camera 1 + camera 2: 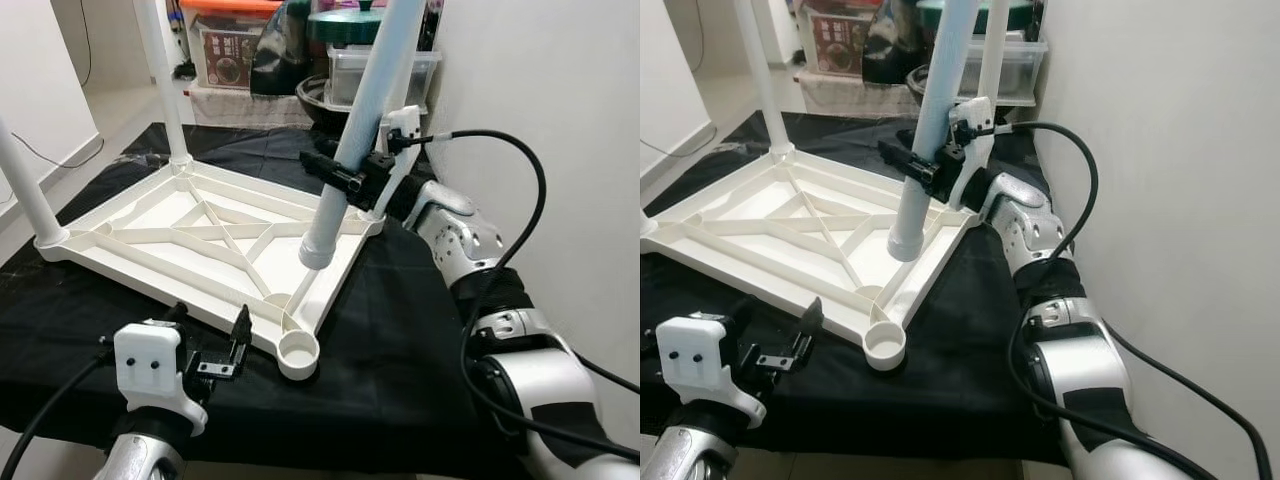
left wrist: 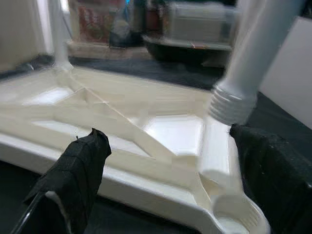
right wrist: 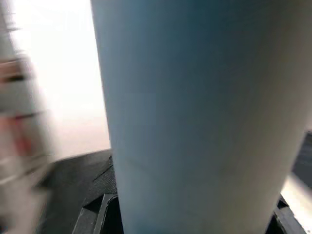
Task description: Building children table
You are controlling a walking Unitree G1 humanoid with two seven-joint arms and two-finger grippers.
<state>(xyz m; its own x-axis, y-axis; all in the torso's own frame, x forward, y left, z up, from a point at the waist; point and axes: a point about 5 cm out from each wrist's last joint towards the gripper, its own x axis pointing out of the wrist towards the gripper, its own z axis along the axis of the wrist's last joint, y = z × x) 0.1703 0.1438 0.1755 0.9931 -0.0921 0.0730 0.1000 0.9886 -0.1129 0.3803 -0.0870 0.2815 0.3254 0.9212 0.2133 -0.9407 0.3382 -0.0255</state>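
Note:
A white children's table top (image 1: 120,255) lies upside down on a black cloth, ribs facing up. White legs stand in its far corner (image 1: 160,70) and left corner (image 1: 25,190). My right gripper (image 1: 352,178) is shut on another pale leg (image 1: 378,75), held tilted. Its threaded end (image 1: 320,248) hovers just above the ribs near the right edge; the left wrist view shows it close (image 2: 233,105). The near corner socket (image 1: 298,351) is open and round. Beside the table's near edge, my left gripper (image 1: 210,328) stands open and holds nothing.
Storage boxes (image 1: 228,45), a dark bowl (image 1: 322,98) and a clear bin (image 1: 375,70) crowd the back. A white wall (image 1: 560,100) runs close on the right. A black cable (image 1: 500,220) loops from my right arm. Bare floor (image 1: 110,110) lies to the left.

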